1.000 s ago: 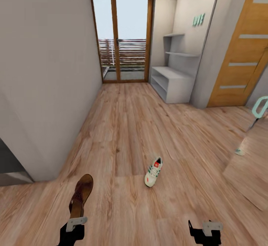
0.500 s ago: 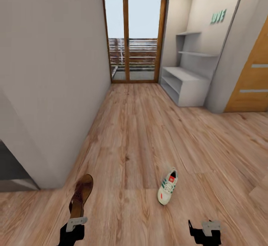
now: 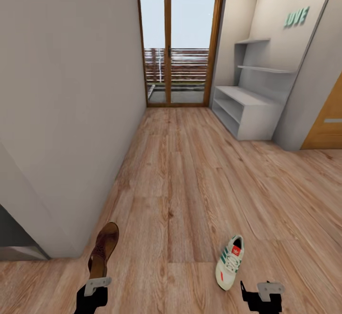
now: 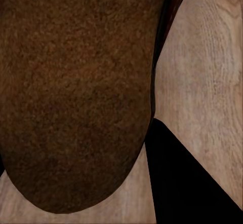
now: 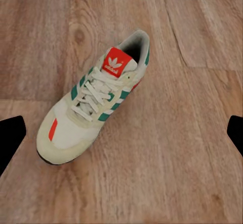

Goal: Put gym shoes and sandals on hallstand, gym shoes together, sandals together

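A dark brown sandal (image 3: 103,250) sticks forward out of my left gripper (image 3: 95,288), which is shut on it; its sole (image 4: 76,92) fills most of the left wrist view. One white gym shoe (image 3: 230,262) with green stripes lies on the corridor floor (image 3: 190,171) just ahead of my right gripper (image 3: 261,295). The right wrist view looks down on this shoe (image 5: 93,112), and the gripper (image 5: 121,133) is open above it with its fingertips (image 5: 10,138) wide apart. The pale grey hallstand (image 3: 247,110) stands far ahead on the right.
A grey wall (image 3: 71,115) runs along the left, with a dark gap (image 3: 14,238) at its near corner. A glass door (image 3: 180,48) closes the corridor's far end. A wooden door (image 3: 327,129) is at the right edge.
The whole view has shifted: the camera moved, so the gym shoe now appears nearer and further right, beside my right gripper. Both arms hold their pose, sandal still gripped.
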